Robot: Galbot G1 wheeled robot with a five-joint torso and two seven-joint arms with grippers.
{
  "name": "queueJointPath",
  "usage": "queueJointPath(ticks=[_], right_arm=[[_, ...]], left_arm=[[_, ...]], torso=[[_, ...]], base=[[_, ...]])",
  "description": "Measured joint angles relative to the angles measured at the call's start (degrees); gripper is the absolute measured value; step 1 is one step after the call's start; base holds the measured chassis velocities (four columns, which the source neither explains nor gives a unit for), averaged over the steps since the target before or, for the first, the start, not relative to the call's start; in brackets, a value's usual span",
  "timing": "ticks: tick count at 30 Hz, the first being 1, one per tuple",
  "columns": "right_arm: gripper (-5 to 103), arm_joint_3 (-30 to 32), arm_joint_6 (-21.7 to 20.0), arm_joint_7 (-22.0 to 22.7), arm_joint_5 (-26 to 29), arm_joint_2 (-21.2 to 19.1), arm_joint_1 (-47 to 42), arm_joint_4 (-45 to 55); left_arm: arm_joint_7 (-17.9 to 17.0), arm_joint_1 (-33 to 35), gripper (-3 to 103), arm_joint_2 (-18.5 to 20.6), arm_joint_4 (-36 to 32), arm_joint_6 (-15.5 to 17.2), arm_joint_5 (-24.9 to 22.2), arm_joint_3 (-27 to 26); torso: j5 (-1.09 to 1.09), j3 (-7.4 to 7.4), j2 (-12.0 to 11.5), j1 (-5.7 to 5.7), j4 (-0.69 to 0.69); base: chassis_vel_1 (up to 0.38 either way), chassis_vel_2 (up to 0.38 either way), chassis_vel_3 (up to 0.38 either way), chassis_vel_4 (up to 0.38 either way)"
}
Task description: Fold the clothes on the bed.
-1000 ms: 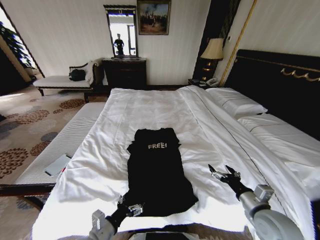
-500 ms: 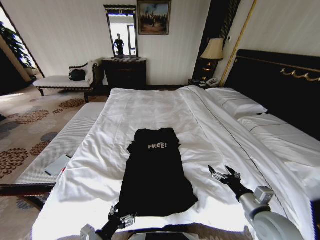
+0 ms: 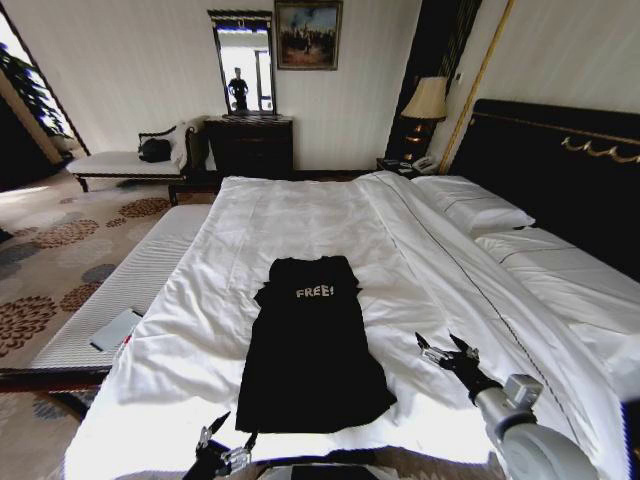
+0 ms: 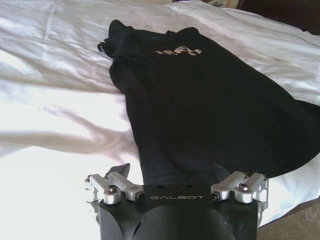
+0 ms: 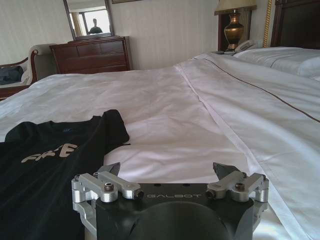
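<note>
One tee [image 3: 312, 345] lies flat mid-bed [image 3: 300, 210], sleeves tucked in, hem toward the robot, "FREE!" at its 12 o'clock end. Two grippers, both spread wide w/ nothing held: left gripper [image 3: 222, 446] off the hem at the tee's 7 o'clock, right gripper [image 3: 446, 349] over duvet [image 3: 420, 260] at 3 o'clock. Risk: pinching duvet along w/ the hem (fabric's thin, lies flush), or uneven grabs skewing the fold.
</note>
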Motion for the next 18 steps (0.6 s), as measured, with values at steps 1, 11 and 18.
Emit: queueJointPath(ticks=[1, 11, 18], right_arm=[[100, -0.03, -0.02, 0.01, 0.02, 0.04, 0.06, -0.14], [100, -0.66, -0.46, 0.26, 0.21, -0.29, 0.94, -0.76], [100, -1.24, -1.17, 0.85, 0.31, -0.5, 1.21, -0.45]], left_arm=[[0.0, 0.0, 95, 0.0, 0.31, -0.13, -0.03, -0.19], [0.01, -3.22, 94, -0.1, 3.13, 1.03, -1.93, 1.1], [-0.01, -9.22, 92, -1.14, 5.79, 4.16, -2.6, 4.87]], torso=[[0.0, 0.0, 0.0, 0.0, -0.01], [0.0, 0.0, 0.0, 0.0, 0.0], [0.0, 0.0, 0.0, 0.0, -0.01]], base=[[0.0, 0.0, 0.0, 0.0], [0.0, 0.0, 0.0, 0.0], [0.0, 0.0, 0.0, 0.0]])
